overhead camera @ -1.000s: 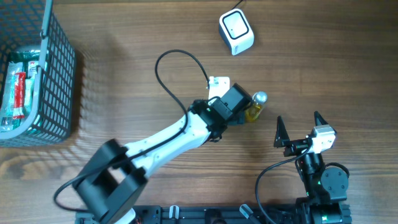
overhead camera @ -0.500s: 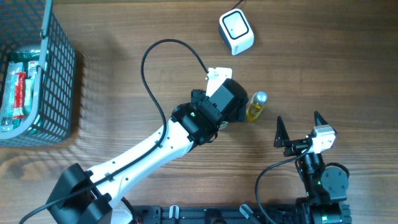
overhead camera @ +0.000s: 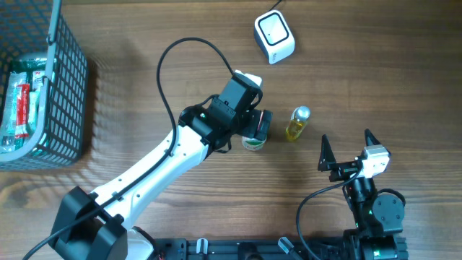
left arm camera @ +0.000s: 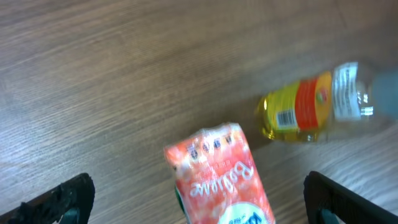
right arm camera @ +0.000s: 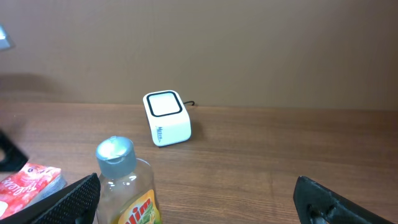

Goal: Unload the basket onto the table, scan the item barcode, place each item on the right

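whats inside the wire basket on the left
The basket holds several wrapped packets, red and white with some green, lying side by side. The mesh wall and the packets on top hide whatever is beneath, so their number cannot be told.

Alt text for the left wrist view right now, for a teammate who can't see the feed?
An orange-red packet sits on the wooden table at bottom centre, beneath the open, empty left gripper, whose fingertips show in the bottom corners. To its upper right is a yellow bottle, barcode label showing.
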`<state>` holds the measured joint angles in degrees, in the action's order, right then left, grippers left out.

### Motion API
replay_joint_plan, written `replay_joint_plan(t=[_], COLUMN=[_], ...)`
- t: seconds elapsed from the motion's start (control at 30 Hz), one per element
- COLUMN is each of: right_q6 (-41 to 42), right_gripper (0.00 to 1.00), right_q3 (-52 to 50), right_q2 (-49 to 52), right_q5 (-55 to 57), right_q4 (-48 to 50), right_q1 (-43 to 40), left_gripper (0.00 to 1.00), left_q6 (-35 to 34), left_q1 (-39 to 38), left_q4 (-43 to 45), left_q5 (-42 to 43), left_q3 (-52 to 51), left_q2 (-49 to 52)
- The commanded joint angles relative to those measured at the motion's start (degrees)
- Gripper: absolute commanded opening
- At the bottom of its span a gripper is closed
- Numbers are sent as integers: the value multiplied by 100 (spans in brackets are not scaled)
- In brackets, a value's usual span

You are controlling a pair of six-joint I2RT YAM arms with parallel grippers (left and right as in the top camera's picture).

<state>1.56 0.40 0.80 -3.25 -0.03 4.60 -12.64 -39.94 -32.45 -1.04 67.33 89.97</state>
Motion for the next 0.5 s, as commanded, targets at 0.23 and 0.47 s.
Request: replay_joint_plan(t=[0.23,0.47], right_q6=[-46,-48], right_gripper=[100,100], right_q3=[-11,-11], right_q2=[-15,-15], right_q5=[-68,-68], right_q4=[13,13], right_q1=[-17,-17], left_gripper=[100,100], left_q6=[599,599], left_q1=[11,4], left_q4=[-190,-208], left_q5=[584,643], left_q3=[15,7], left_q2=[76,382])
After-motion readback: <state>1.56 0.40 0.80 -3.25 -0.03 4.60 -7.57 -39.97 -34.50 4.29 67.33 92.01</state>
